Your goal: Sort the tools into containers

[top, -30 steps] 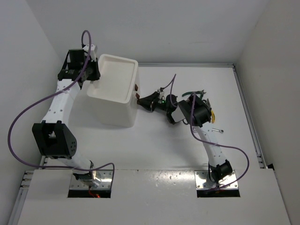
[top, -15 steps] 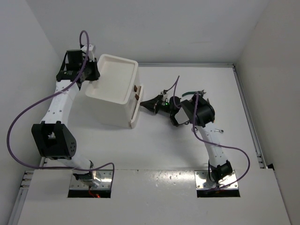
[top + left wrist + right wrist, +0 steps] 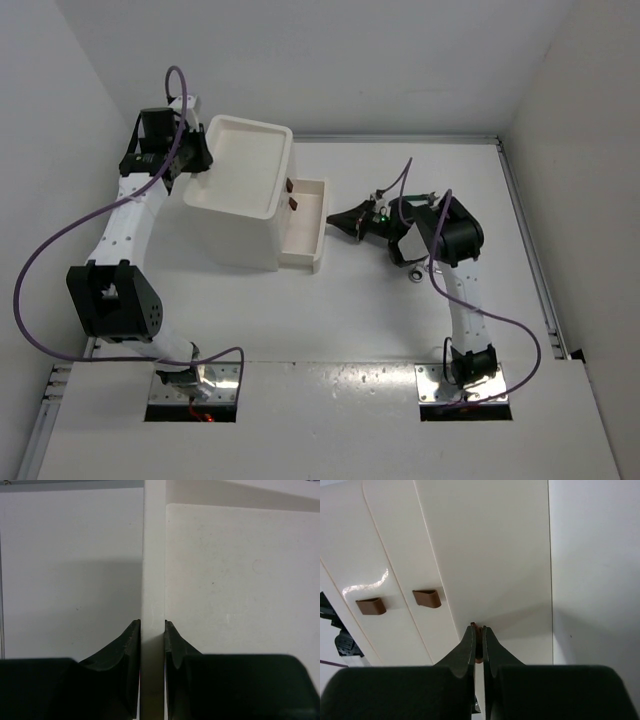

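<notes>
Handle [image 3: 478, 652], small brown tab, sits pinched in right tool [image 3: 478, 629]; left tool [image 3: 152, 625] clamps white rim [image 3: 153, 555].

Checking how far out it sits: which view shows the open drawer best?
Top external: the open drawer juts from the white box, its interior visible. Right wrist shows only its front, handle clamped by the right gripper. Left wrist shows none of it.

The white surface [image 3: 360, 325] carries a tall white box [image 3: 235, 240], which stands at the back left. A small silver tool [image 3: 413, 273] lies right of the middle, partly hidden.
</notes>
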Controlling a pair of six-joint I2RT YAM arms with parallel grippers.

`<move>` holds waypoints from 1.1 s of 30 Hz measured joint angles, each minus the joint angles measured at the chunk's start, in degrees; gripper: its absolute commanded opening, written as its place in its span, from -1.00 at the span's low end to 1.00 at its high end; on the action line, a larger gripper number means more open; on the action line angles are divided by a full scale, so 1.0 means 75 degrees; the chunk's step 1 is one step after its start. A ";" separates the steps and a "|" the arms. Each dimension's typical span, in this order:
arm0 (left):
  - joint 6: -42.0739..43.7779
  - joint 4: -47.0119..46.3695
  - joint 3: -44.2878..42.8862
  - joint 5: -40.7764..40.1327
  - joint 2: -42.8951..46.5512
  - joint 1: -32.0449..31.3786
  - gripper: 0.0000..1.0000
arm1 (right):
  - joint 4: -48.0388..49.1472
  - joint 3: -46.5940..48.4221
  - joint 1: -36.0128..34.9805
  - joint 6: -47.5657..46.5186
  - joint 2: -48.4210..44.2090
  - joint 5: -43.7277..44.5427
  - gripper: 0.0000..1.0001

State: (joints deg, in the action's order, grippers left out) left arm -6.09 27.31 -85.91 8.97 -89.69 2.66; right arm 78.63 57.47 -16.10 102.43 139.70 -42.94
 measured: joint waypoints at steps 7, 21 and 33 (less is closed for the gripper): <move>-0.0055 -0.0041 0.0029 -0.0029 0.0012 0.0020 -1.00 | -0.0347 -0.0519 0.0586 -0.0513 -0.0458 -0.0364 -1.00; -0.0085 -0.0058 0.0038 0.0099 0.0015 0.0041 -1.00 | -0.1186 -0.1003 0.0801 -0.1317 -0.1078 -0.0571 -0.97; -0.0271 -0.0073 0.0044 -0.0099 0.0015 0.0119 -1.00 | -0.2279 -0.1288 0.1568 -0.2326 -0.1585 -0.0729 -0.22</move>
State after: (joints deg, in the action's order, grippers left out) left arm -8.12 26.76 -85.58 8.23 -89.58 3.55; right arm 61.54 47.81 -4.34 84.99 127.81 -48.40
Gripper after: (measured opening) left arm 0.249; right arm 0.393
